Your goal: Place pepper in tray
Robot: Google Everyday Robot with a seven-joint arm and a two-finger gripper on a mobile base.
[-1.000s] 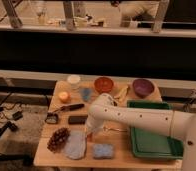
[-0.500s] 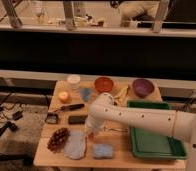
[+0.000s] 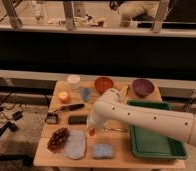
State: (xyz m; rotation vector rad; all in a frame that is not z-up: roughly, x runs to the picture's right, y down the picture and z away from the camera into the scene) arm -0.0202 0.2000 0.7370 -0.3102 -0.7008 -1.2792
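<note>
Slim orange-red pepper [image 3: 92, 132] is pinched in the closed tool [image 3: 93, 128], low centre of the frame, just above the wooden bench [image 3: 122, 153], left of the large rectangular green plastic tray [image 3: 153, 142].
</note>
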